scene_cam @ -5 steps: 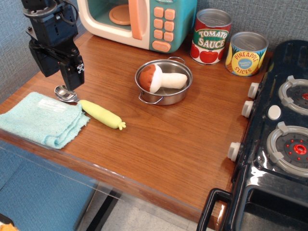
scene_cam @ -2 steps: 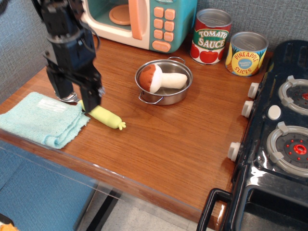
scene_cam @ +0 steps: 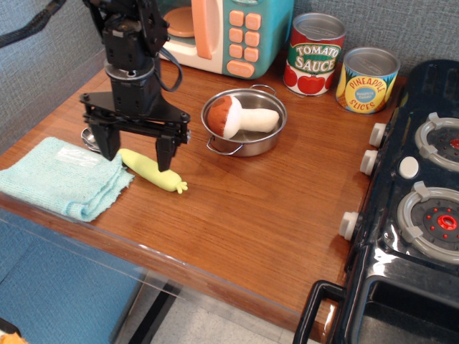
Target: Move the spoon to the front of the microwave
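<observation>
The spoon [scene_cam: 153, 170] lies on the wooden table [scene_cam: 258, 208] at the left. Its yellow-green handle points toward the front right. Its silver bowl, beside a light blue cloth, is mostly hidden behind the gripper. My gripper [scene_cam: 136, 152] is open and hangs just above the spoon, with one finger on each side of the handle's upper end. The microwave [scene_cam: 229, 32] stands at the back, cream front, teal side, peach buttons, door closed.
A steel pot [scene_cam: 244, 122] holding a toy mushroom sits mid-table. A tomato sauce can [scene_cam: 313, 54] and a pineapple can [scene_cam: 366, 80] stand at the back right. A black toy stove [scene_cam: 412, 215] fills the right side. The light blue cloth [scene_cam: 61, 175] lies at the front left.
My gripper has moved right and forward from above the spoon's bowl, turned, and stayed wide open. It now straddles the handle. The spoon has not moved.
</observation>
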Available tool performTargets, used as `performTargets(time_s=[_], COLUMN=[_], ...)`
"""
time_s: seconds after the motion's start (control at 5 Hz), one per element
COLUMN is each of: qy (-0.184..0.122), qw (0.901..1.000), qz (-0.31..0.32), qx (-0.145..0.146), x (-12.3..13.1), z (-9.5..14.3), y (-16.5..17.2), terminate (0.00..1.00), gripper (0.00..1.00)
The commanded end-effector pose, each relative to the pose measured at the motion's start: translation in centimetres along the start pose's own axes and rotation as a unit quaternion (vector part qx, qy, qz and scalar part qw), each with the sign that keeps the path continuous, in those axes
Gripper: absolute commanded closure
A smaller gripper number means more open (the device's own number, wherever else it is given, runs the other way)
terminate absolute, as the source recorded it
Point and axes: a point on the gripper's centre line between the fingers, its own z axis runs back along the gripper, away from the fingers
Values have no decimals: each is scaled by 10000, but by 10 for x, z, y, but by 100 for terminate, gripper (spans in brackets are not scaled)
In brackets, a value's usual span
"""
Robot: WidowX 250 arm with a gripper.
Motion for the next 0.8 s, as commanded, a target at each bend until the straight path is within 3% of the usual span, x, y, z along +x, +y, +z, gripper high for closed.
performTargets(time_s=[0.0, 0.6], qy=[-232, 12], qw=[9944, 9903], qz=[982, 1384], qx=[-320, -156], x=[16, 17], z=[0, -39], y=[-2, -15], terminate=[0, 0], gripper=[0, 0])
